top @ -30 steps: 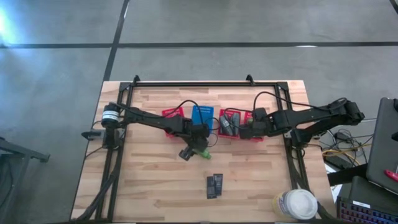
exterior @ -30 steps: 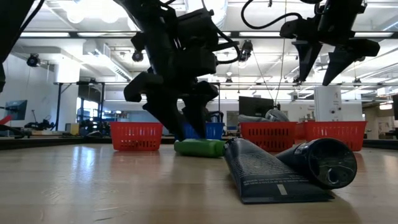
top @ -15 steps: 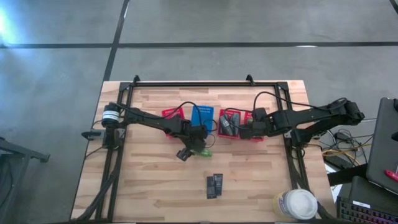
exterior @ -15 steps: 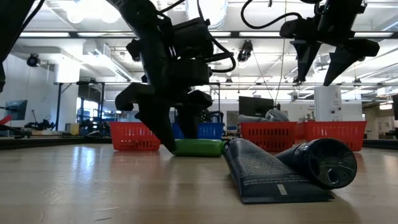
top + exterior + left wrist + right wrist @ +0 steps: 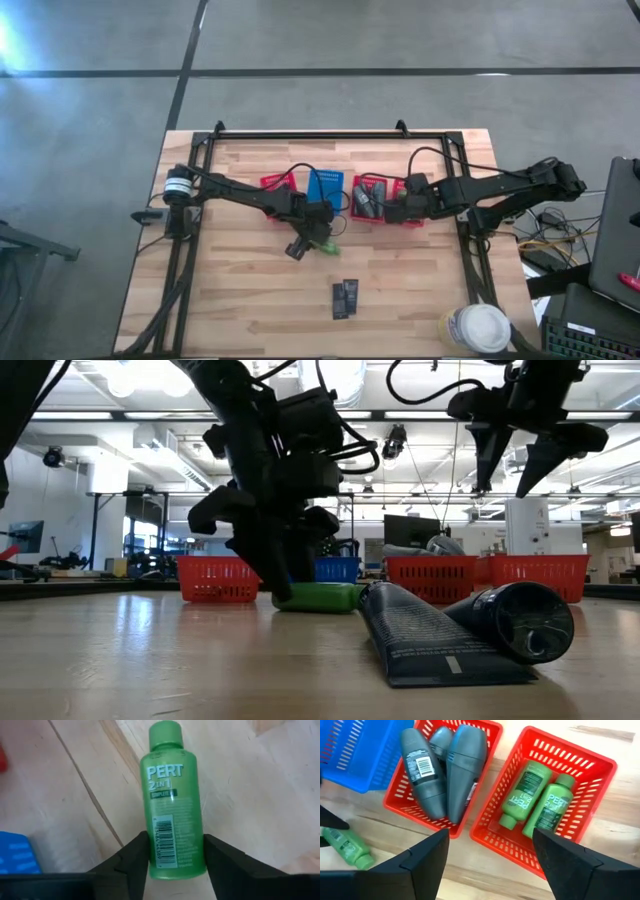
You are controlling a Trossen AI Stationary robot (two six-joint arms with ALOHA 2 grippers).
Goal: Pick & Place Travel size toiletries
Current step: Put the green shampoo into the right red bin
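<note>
The left gripper (image 5: pixel 172 857) had its two fingers spread around the bottom end of the green Pert bottle (image 5: pixel 171 802) lying on the bare wooden table (image 5: pixel 240 290), while the right gripper (image 5: pixel 490 855) hung wide open above the red baskets (image 5: pixel 555 810).

left gripper (image 5: pixel 318 241) over green bottle (image 5: pixel 328 245)

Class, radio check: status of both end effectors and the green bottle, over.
Left end effector open, fingers either side of the green bottle lying on the table. Right end effector open, above the red baskets. Nothing in the way.
</note>
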